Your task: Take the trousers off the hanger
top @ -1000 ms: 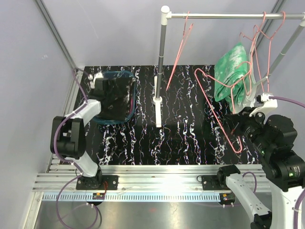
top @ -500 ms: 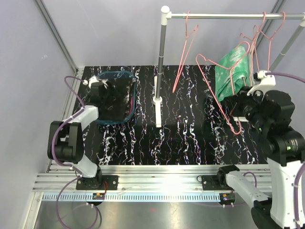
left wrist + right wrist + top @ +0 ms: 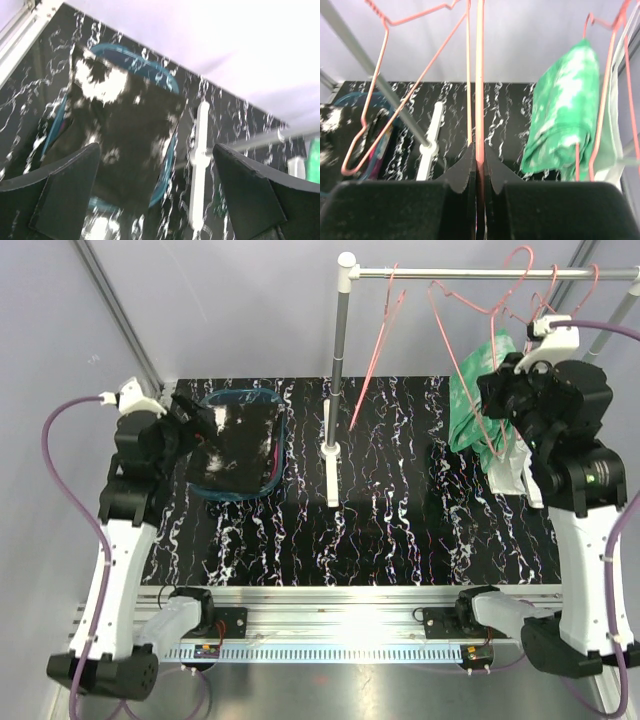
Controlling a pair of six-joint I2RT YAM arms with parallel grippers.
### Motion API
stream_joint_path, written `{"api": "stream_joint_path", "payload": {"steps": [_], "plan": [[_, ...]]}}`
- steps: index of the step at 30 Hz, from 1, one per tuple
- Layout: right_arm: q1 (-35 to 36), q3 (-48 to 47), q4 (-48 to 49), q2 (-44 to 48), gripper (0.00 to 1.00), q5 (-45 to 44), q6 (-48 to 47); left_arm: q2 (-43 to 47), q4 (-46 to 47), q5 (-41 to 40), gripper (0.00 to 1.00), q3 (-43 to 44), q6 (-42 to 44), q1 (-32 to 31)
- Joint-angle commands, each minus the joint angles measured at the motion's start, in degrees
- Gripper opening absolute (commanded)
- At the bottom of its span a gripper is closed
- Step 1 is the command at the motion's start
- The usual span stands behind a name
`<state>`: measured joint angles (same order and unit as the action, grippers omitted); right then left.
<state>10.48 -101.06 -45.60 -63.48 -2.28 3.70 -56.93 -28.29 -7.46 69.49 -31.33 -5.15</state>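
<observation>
left gripper (image 3: 160, 200): fingers spread wide, holding nothing, positioned above the basket (image 3: 167, 80) at the far left of the table (image 3: 400, 530). black speckled trousers (image 3: 240, 445) lie in the basket, with one edge draped over the rim.

right gripper (image 3: 479, 167): positioned high, near the rail (image 3: 470, 273), jaws closed on the wire of a pink hanger (image 3: 480, 100). the wire runs straight up from the jaws.

green trousers (image 3: 565, 115) hang folded on another pink hanger, just right of the held wire and apart from the jaws. a bare hanger (image 3: 375, 350) hangs on the rail near the post (image 3: 338, 360).
</observation>
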Motion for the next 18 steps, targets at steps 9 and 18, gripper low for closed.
{"api": "stream_joint_path", "payload": {"steps": [9, 18], "plan": [[1.46, 0.76, 19.48, -8.06, 0.00, -5.35, -6.60, 23.43, -2.29, 0.88, 0.99, -15.70, 8.83, -0.30], [15.80, 6.92, 27.50, -13.15, 0.00, -26.37, -13.92, 26.34, -4.05, -4.75, 0.99, -20.71, 12.52, -0.56]]}}
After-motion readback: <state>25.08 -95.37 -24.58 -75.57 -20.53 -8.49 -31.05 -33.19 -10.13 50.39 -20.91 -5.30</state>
